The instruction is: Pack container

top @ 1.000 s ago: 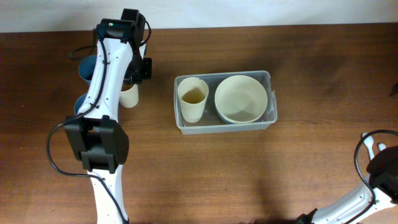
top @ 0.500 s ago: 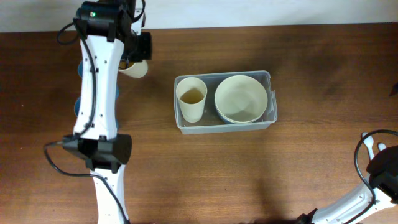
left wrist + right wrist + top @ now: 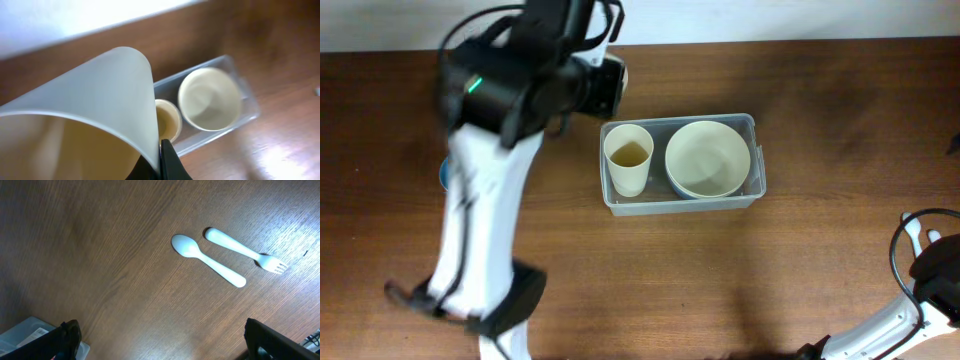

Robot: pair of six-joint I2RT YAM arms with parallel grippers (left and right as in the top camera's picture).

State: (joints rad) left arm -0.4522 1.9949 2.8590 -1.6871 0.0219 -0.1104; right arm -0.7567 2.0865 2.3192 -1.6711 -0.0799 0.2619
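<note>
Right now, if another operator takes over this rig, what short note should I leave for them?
Left gripper: shut on a cream cup, held in the air close to the container.
Right gripper: open, empty, over the table near the spoon and fork.
Done: another cup and a cream bowl stand inside the container.
Left: put the held cup in; the spoon and fork lie outside and probably need packing too.

Overhead: even, soft light; the left arm (image 3: 510, 90) is motion-blurred. Left wrist: near cup (image 3: 85, 100) out of focus, container (image 3: 245, 95) smeared. Right wrist: sharp, sheen by fork (image 3: 245, 250).
</note>
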